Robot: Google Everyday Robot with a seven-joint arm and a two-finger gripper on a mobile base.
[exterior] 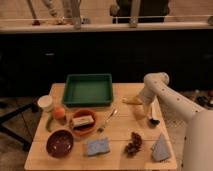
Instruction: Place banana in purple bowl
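My claw [151, 119] hangs over the worktop's [120, 156] right side; the banana [131, 100] lies just left of my arm [170, 97]; a bowl [60, 143] sits at lower left.

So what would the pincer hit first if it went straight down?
Probably the table: the pincer points down near its right side, just past the banana. Depth is unclear.

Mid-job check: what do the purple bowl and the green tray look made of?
The purple bowl: likely glazed ceramic or hard plastic; dark maroon, pale specks inside. The green tray: probably plastic; uniform matte green, thin raised rim. The gripper hangs over the right side of the table, near the banana.
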